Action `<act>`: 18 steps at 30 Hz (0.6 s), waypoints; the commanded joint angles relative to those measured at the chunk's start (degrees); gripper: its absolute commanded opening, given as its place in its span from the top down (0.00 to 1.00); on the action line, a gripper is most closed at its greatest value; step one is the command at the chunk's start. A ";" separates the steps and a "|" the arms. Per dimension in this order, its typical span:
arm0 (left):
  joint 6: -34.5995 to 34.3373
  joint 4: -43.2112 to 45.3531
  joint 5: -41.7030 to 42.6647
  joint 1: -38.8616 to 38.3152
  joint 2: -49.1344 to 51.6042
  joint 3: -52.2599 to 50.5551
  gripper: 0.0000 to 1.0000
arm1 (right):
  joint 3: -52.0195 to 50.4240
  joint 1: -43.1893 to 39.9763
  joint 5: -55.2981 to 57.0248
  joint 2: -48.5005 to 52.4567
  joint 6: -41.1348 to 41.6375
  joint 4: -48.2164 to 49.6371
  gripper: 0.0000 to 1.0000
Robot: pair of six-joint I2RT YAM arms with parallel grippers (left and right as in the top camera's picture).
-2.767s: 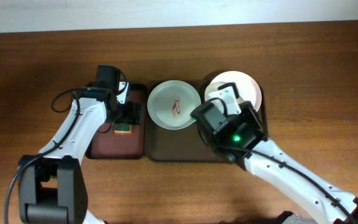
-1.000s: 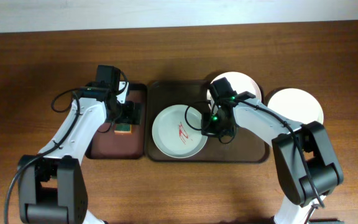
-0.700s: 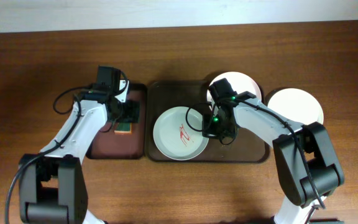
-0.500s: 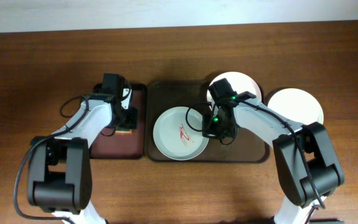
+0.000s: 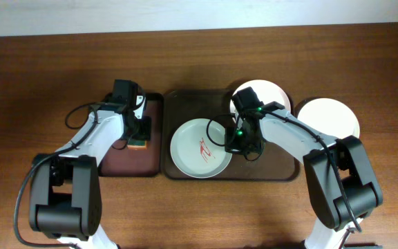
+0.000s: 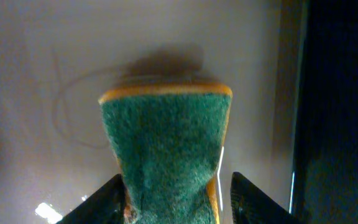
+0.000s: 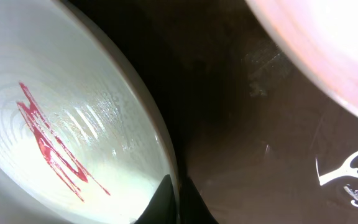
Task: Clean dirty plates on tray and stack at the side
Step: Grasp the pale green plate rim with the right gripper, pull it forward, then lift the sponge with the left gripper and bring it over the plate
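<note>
Brown tray (image 5: 178, 100) sits on the table (image 5: 47, 69), holding a plate (image 5: 191, 156) smeared red at its centre. Right tool (image 7: 178, 202) pinches that plate's right rim, jaws nearly closed on the thin edge. Left tool (image 6: 174, 200), over the maroon tray (image 5: 116, 163), is closing around a green sponge (image 6: 166, 143). A second plate (image 5: 271, 93) rests at the tray's far right corner; a third (image 5: 329, 119), unmarked, lies on the table just beside the tray. Wiping seems next: the sponge must cross to the smear while the rim is steadied.
</note>
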 commanded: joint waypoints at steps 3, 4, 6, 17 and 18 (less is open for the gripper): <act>0.44 0.31 -1.66 -0.15 -2.01 1.88 0.57 | -0.87 0.31 2.23 -0.85 -0.35 -0.42 0.96; 0.44 0.04 -1.66 -0.13 -2.01 1.86 0.59 | -0.87 0.31 2.23 -0.85 -0.35 -0.42 0.96; 0.44 -0.33 -1.40 -0.17 -2.01 1.22 0.71 | -0.87 0.31 2.23 -0.85 -0.35 -0.42 0.96; 0.31 2.12 -1.42 -0.15 -3.80 -2.45 1.00 | -0.87 0.31 2.21 -0.85 -0.35 -0.46 0.96; -0.52 1.95 -1.42 -0.04 -7.13 -1.18 1.00 | -0.87 0.31 2.21 -0.85 -0.35 -0.46 0.96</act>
